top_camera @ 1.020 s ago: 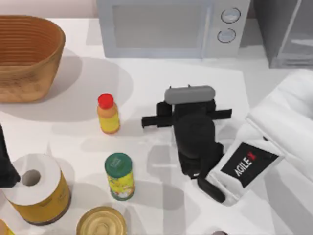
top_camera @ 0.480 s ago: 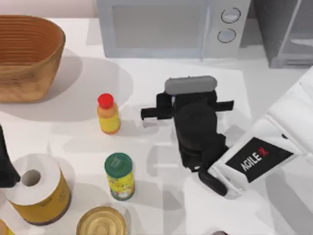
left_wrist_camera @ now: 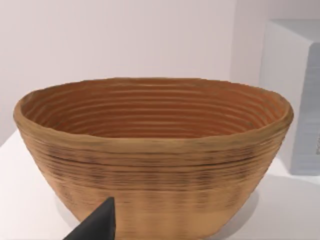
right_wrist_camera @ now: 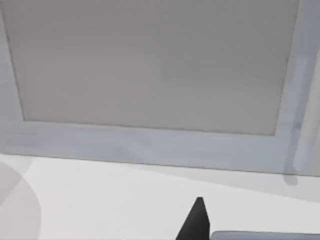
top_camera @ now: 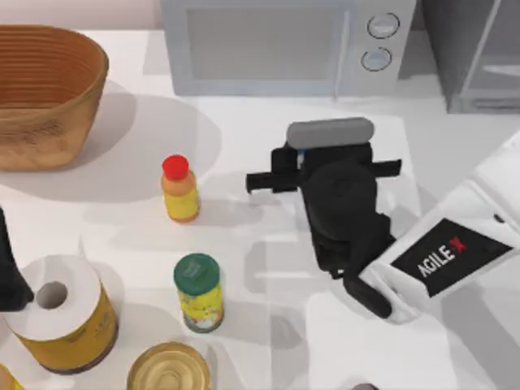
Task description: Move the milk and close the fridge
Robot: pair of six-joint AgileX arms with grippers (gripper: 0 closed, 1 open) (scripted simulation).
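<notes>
Hovering right of centre in top view, right gripper (top_camera: 323, 173) sits just below microwave (top_camera: 276, 45), wrist pointing toward frame top; open or closed: cannot tell. Milk hidden under it, so its long axis and heading cannot be told. Red-capped bottle (top_camera: 179, 191) stands upright to its left, green-lidded jar (top_camera: 199, 291) at lower left. Fridge (top_camera: 479, 57) at upper right corner. Left gripper (left_wrist_camera: 95, 227) parked at left edge facing basket (left_wrist_camera: 150, 165); state cannot tell.

Fridge (top_camera: 479, 57) cut off, top-right edge
</notes>
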